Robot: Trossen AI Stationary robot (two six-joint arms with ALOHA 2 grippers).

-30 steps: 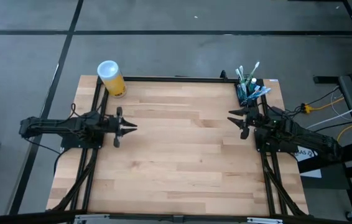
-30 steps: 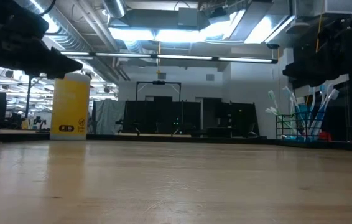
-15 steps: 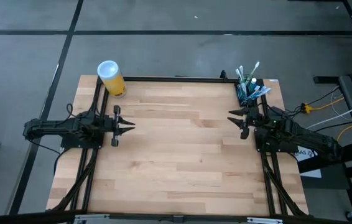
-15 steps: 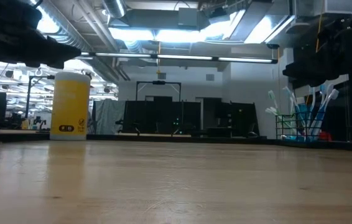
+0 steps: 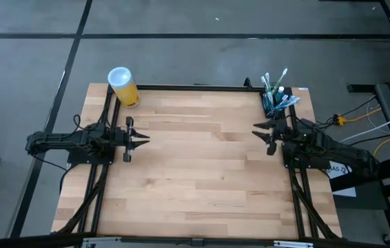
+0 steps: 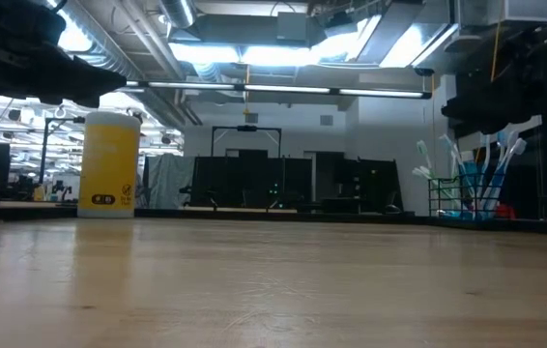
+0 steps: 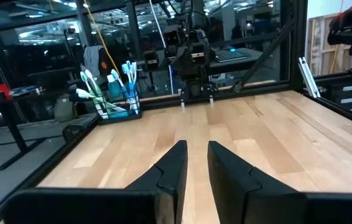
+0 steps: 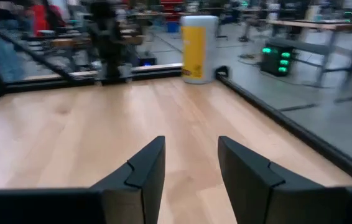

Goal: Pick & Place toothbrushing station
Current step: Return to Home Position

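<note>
the station (image 5: 276, 103) stands at the far right corner of the table (image 5: 202, 179), with toothbrushes (image 5: 275, 83) standing in it. the right gripper (image 5: 257, 132) hovers just on its near side, by the right edge, fingers spread and empty. the left gripper (image 5: 144, 138) hangs by the left edge, mid-table, fingers a narrow gap apart, holding nothing. a yellow canister (image 5: 123, 86) sits at the far left corner

The table (image 5: 195, 172) is lit evenly from above, and only faint shadows are cast on it. In the low view, strong glare is given by the ceiling lights (image 6: 254, 55).
</note>
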